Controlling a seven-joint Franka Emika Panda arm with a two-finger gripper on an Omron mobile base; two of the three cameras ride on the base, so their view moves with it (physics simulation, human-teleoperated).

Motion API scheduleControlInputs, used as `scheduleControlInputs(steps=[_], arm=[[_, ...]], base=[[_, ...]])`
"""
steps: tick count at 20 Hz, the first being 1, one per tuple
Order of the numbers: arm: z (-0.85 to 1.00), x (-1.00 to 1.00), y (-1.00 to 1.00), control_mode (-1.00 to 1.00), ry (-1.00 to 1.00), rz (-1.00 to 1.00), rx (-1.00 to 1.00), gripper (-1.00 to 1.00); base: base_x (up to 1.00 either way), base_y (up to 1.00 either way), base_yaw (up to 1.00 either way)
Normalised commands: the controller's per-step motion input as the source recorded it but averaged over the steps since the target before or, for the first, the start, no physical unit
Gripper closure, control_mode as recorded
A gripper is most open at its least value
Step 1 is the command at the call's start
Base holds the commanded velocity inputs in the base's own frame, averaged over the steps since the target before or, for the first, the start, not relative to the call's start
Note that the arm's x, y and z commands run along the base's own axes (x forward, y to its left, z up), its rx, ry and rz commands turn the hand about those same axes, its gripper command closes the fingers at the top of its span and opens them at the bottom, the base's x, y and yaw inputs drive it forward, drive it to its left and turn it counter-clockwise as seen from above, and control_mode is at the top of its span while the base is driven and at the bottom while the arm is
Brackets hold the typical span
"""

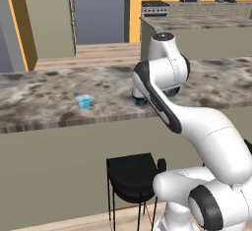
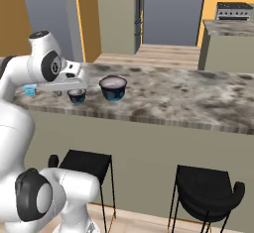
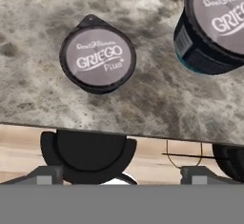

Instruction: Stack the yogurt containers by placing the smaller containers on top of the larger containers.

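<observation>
We hold the gripper (image 3: 121, 173) open, jaws wide, above the small dark cup (image 3: 97, 56), prob. for a top-down grab. Large cup (image 3: 214, 23) stands near, so transfer is short. Blue cup (image 1: 84, 101) sits well apart on the counter (image 1: 39, 92).

small cup (image 1: 84, 101): dark, grey top | large cup (image 2: 113, 88): dark blue, grey top | counter (image 2: 173, 95): mottled grey-brown
</observation>
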Motion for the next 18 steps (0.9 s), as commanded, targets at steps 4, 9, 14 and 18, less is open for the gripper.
scheduleControlInputs(steps=[4, 9, 14, 18], arm=[[0.02, 0.19, 0.23, -1.0, 0.0, 0.0, -0.1, -1.0], [0.0, 0.21, 0.22, -1.0, 0.0, 0.0, -0.1, -1.0], [0.0, 0.17, 0.23, -1.0, 0.0, 0.01, -0.12, -1.0], [-0.01, 0.09, 0.23, -1.0, 0.0, 0.03, -0.12, -1.0]], base=[[0.0, 0.0, 0.0], [0.0, 0.0, 0.0], [0.0, 0.0, 0.0], [0.0, 0.0, 0.0]])
